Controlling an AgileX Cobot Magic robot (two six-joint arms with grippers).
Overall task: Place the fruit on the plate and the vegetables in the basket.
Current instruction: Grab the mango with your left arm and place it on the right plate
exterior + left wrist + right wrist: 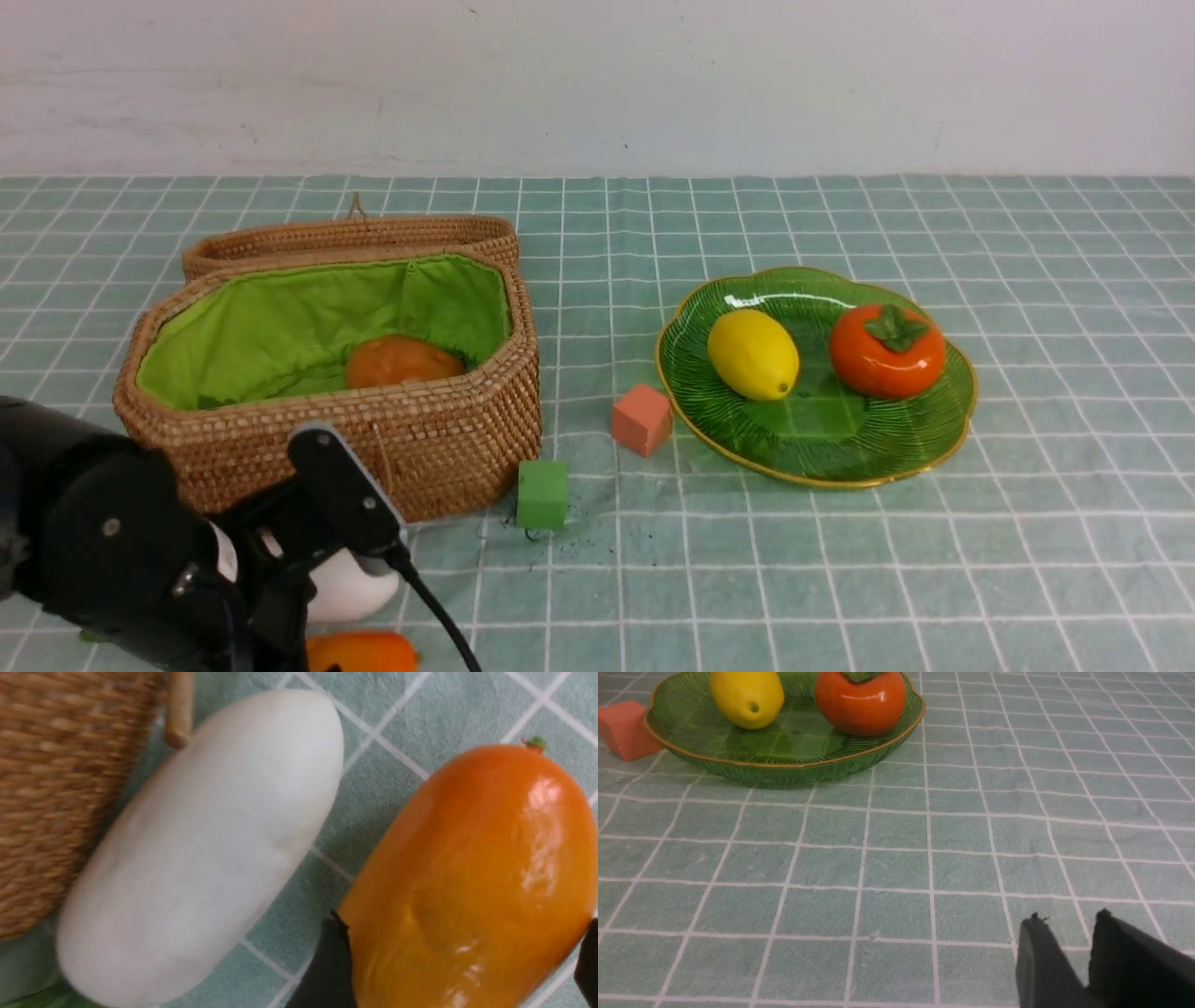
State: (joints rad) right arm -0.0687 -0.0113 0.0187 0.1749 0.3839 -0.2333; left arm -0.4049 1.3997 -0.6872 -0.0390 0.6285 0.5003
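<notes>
On the green plate (822,448) (784,751) at the right lie a yellow lemon (752,355) (746,695) and a persimmon (887,350) (859,702). The wicker basket (373,439) (46,788) at the left holds a brown potato (401,361). In front of it lie a white radish (350,583) (201,849) and an orange mango (364,651) (472,858). My left gripper (460,933) is open, its fingers straddling the mango with a gap on one side. My right gripper (1069,915) hovers over bare cloth, slightly open and empty.
The basket lid (345,238) leans behind the basket. A salmon cube (641,419) (626,728) sits by the plate's near-left edge, and a green cube (542,495) by the basket's front right corner. My left arm (112,551) covers the near-left corner.
</notes>
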